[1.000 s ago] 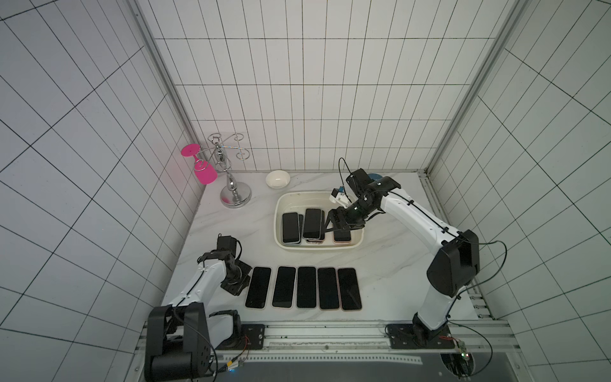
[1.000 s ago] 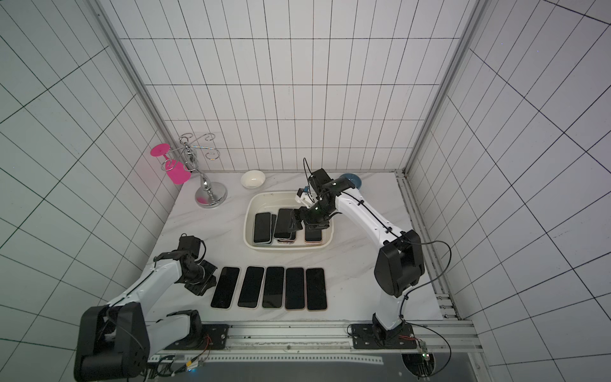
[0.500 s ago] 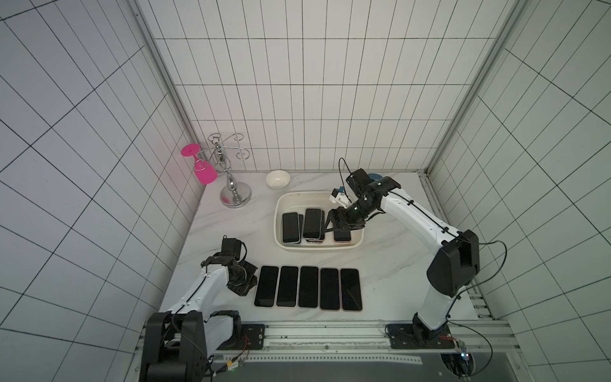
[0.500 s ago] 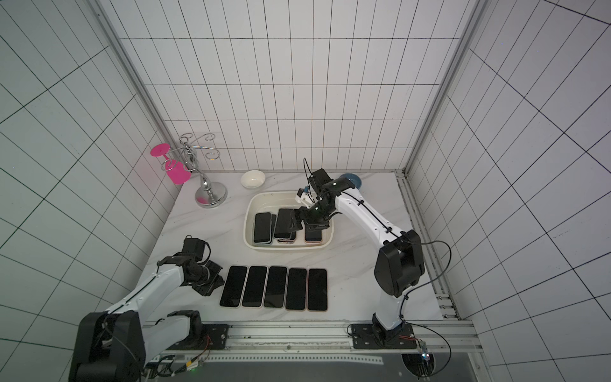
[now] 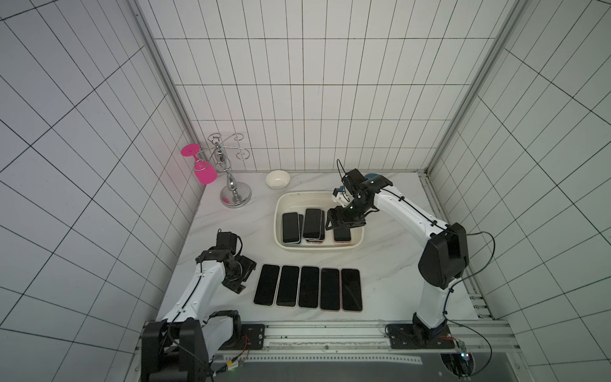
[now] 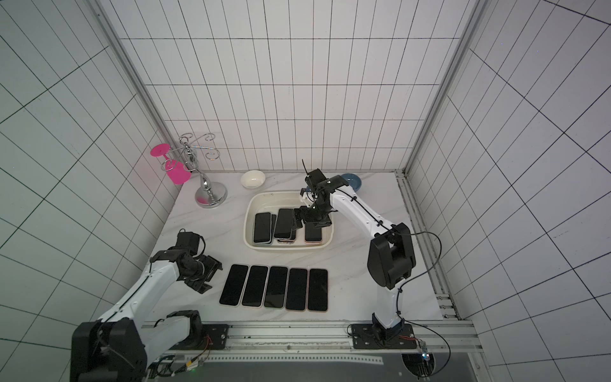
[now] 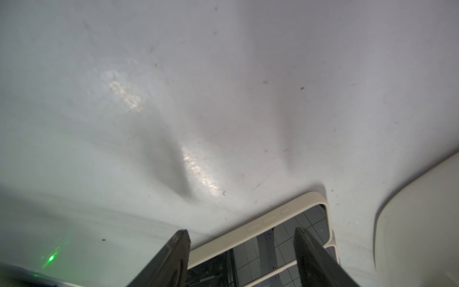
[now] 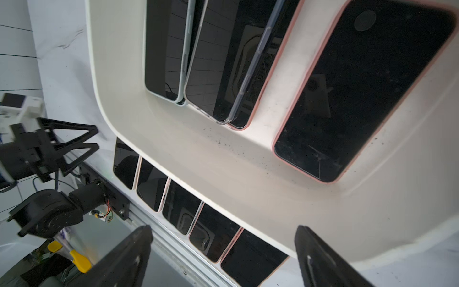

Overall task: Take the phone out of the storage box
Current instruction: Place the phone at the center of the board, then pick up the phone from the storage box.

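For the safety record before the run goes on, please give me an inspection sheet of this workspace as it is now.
Surface: marble-look tabletop, no spill seen.
Job's things: storage box holds several phones, some stacked, one pink-cased phone apart; row of five phones lies in front of it.
Clutter: white bowl, blue bowl, chrome rack with hanging pink goblet, all at the far edge.
Grippers: left gripper empty, fingers apart, beside the row's end; right gripper empty, fingers apart, over the box.
Cables: black cable loops off the right arm, away from the phones.
Surroundings: tiled walls, metal rail in front.
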